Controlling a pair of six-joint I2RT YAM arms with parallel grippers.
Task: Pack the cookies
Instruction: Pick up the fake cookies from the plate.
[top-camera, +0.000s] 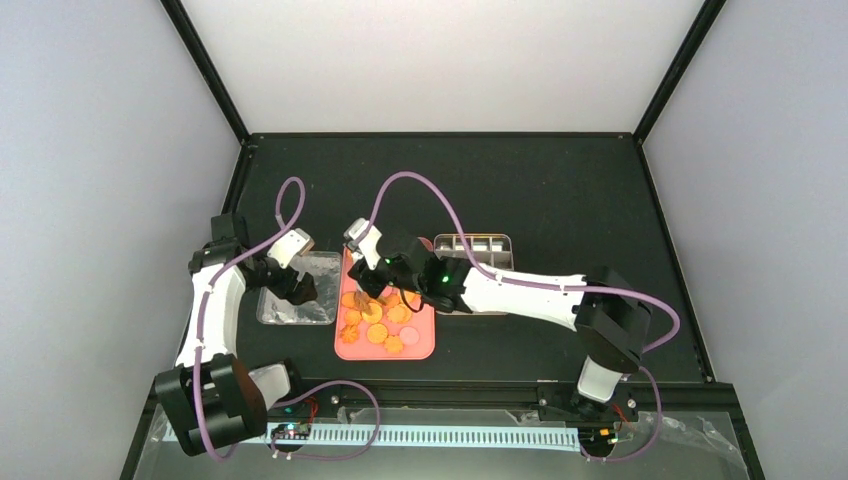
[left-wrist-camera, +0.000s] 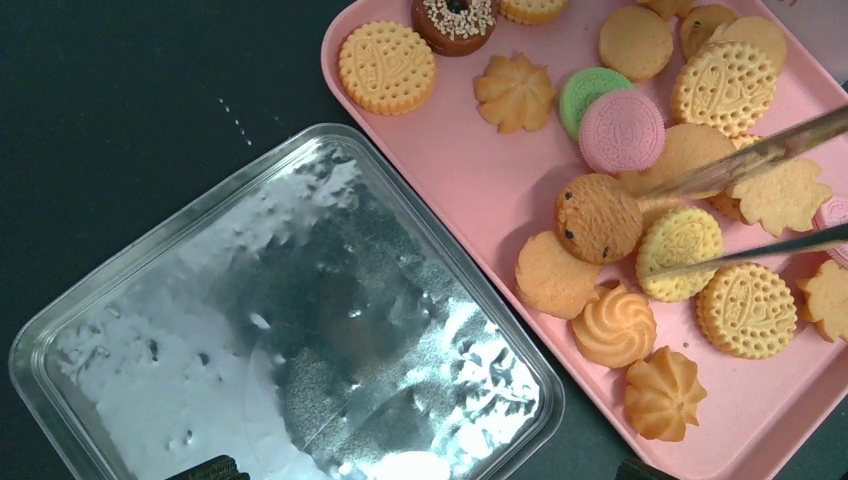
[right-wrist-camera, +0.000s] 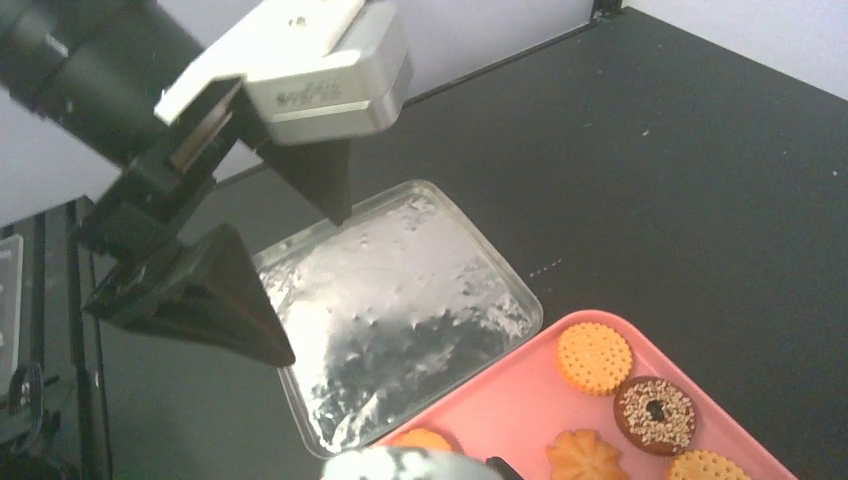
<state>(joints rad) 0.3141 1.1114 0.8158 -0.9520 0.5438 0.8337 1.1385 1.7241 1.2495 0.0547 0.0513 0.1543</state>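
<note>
Straddling a round yellow cookie (left-wrist-camera: 680, 250), the tongs (left-wrist-camera: 750, 155) gripped in part-closed jaws by the right gripper (top-camera: 368, 280) lie nearest; the left gripper (right-wrist-camera: 312, 290) hangs over the tin (left-wrist-camera: 280, 330), jaws wide, empty.

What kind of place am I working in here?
Probably a lab robot cell, not a kitchen: a black table boxed in by plain white walls and black corner posts, the left arm and right arm bolted at its near edge, and a pink tray of cookies beside a silver tin.
</note>
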